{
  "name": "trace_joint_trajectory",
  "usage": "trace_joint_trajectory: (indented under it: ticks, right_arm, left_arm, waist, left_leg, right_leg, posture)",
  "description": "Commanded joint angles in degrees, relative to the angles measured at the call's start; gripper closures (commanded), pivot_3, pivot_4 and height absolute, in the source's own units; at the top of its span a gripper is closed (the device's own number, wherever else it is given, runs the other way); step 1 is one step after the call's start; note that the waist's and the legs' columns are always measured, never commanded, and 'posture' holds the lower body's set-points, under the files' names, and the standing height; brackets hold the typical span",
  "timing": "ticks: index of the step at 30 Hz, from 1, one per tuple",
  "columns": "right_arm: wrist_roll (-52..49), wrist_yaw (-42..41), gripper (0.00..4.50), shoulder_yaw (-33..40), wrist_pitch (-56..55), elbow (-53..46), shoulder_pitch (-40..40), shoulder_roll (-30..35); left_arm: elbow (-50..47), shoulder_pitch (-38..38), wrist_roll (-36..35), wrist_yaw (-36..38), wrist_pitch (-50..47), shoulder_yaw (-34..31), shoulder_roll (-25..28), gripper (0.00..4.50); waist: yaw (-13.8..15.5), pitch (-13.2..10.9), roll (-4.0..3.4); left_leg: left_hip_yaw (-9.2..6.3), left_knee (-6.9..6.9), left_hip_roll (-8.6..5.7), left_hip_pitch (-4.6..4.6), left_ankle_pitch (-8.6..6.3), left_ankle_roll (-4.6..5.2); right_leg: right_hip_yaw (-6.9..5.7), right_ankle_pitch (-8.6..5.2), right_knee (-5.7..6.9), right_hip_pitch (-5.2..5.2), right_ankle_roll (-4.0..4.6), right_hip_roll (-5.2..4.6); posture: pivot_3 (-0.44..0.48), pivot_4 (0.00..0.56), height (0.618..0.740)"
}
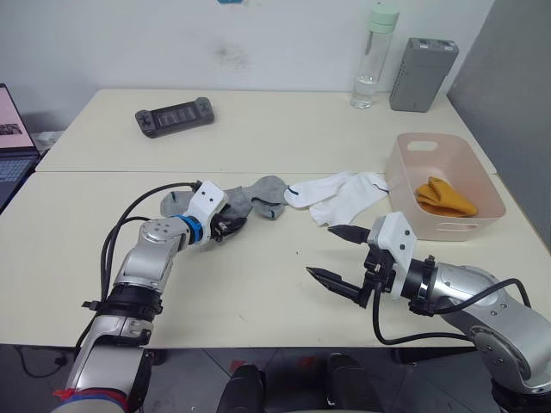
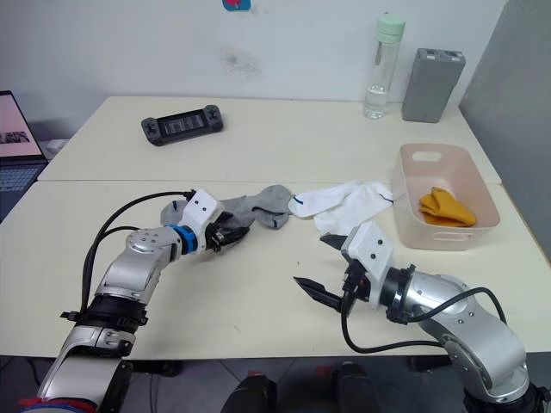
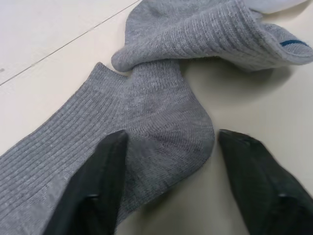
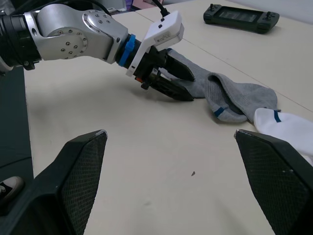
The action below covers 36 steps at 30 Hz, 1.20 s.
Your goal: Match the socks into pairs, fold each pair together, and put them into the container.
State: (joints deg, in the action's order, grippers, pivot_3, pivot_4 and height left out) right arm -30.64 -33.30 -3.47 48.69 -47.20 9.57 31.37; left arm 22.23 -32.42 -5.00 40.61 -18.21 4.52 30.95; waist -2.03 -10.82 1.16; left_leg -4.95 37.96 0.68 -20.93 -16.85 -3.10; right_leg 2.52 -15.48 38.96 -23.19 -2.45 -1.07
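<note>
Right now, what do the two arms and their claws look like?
Both arms are silver-grey metal with rounded joint housings and loose black cables. Each wrist carries a white, boxy camera block. The left claw has a blue ring behind it and two black pointed fingers; the right claw has two black fingers with textured pads.

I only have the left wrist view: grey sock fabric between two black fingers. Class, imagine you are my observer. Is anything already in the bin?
Observer: Yes. An orange pair lies folded inside the pink bin.
Operator: Where are the white socks?
Observer: The white socks lie on the table between the grey socks and the bin, their end reaching the bin's near wall.
Operator: What is the other arm doing?
Observer: The right gripper is open and holds nothing, in front of the white socks.
Operator: And mine?
Observer: The left gripper is open with one grey sock between its fingers.
</note>
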Motion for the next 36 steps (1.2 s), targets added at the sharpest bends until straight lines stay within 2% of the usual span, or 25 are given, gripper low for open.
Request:
trace_joint_trajectory:
  ticks: [1, 7, 10, 14, 20, 23, 28, 33, 36]
  right_arm:
    - [-1.55, 0.60, 0.00, 0.52, -0.21, -2.18, 0.73, 0.44]
    - [-1.53, 0.85, 0.00, 0.30, -0.04, -2.33, 0.94, 1.54]
    - [-1.81, 1.17, 0.00, 0.23, -0.26, -2.38, 0.75, 1.80]
    - [-1.85, 1.20, 0.00, -0.07, -0.71, -2.31, 0.47, 2.07]
    - [-1.76, 0.48, 0.00, -0.39, -1.38, -1.54, 0.70, 2.65]
    - [-1.72, 0.30, 0.00, -0.61, -1.58, -1.09, 1.26, 2.83]
    - [-2.00, 0.57, 0.00, -0.62, -1.14, -1.40, 1.52, 3.21]
    - [-2.71, 1.06, 0.00, 0.21, -0.79, -2.30, 0.43, 4.35]
    - [-2.82, 1.55, 0.00, -0.13, -0.94, -2.34, 0.20, 4.44]
  left_arm:
    - [2.47, -0.48, 1.20, -2.19, -0.21, -1.03, -0.18, 2.72]
    - [-2.72, 2.27, -1.38, -1.89, -4.00, -3.87, 0.87, 4.46]
    - [-7.89, 5.11, -2.31, -1.80, -6.40, -5.13, 1.76, 4.48]
    - [-25.61, 13.97, -7.03, -1.68, -16.99, -9.58, 4.33, 4.48]
    - [-47.12, 24.95, -19.86, 5.83, -33.90, -10.57, 11.29, 4.48]
    - [-51.22, 24.60, -23.49, 4.69, -38.21, -7.73, 9.56, 4.48]
    - [-49.33, 21.65, -23.34, 0.28, -39.76, -3.47, 4.31, 4.48]
    - [-50.62, 20.34, -26.42, 0.35, -41.43, -3.80, 3.37, 3.34]
    - [-51.84, 19.83, -30.69, 3.73, -42.27, -7.56, 6.21, 2.40]
  waist:
    - [-0.01, 0.00, 0.00]
    - [-0.28, 0.00, 0.00]
    - [-0.41, 0.00, 0.00]
    - [-0.73, 0.00, 0.01]
    - [-0.29, -0.01, 0.01]
    - [0.35, -0.01, 0.02]
    - [0.35, 0.00, 0.03]
    - [0.04, 0.00, 0.02]
    - [0.14, 0.00, 0.03]
  left_leg:
    - [0.01, 0.00, 0.00, 0.01, 0.00, 0.00]
    - [0.01, 0.00, 0.01, 0.01, 0.00, 0.00]
    - [0.00, -0.02, 0.02, 0.01, 0.00, 0.00]
    - [0.03, -0.03, 0.04, 0.00, 0.00, 0.00]
    - [0.00, -0.05, 0.04, -0.02, 0.00, -0.01]
    - [0.02, -0.04, 0.02, -0.01, 0.00, -0.01]
    - [0.02, 0.00, 0.01, -0.02, 0.00, -0.02]
    - [0.02, -0.05, 0.04, -0.01, 0.00, -0.01]
    - [0.02, -0.05, 0.03, -0.02, 0.00, -0.01]
  right_leg:
    - [0.01, 0.00, 0.00, 0.00, 0.00, 0.00]
    - [0.01, 0.00, 0.00, 0.00, 0.00, 0.00]
    - [0.01, 0.00, 0.00, -0.01, 0.00, 0.00]
    - [0.06, -0.01, -0.02, -0.02, 0.00, -0.02]
    - [0.02, -0.09, -0.05, 0.00, -0.13, -0.04]
    - [0.04, -0.18, -0.08, 0.01, -0.27, -0.05]
    - [0.04, -0.17, -0.10, 0.04, -0.27, -0.03]
    - [0.06, -0.08, -0.09, -0.01, -0.10, 0.00]
    - [0.06, -0.10, -0.09, -0.01, -0.13, 0.00]
  posture:
    - [0.000, 0.150, 0.740]
    - [0.000, 0.150, 0.740]
    - [0.000, 0.150, 0.740]
    - [0.000, 0.150, 0.740]
    - [0.000, 0.150, 0.740]
    - [0.000, 0.150, 0.740]
    - [0.000, 0.150, 0.740]
    - [0.000, 0.150, 0.740]
    - [0.000, 0.150, 0.740]
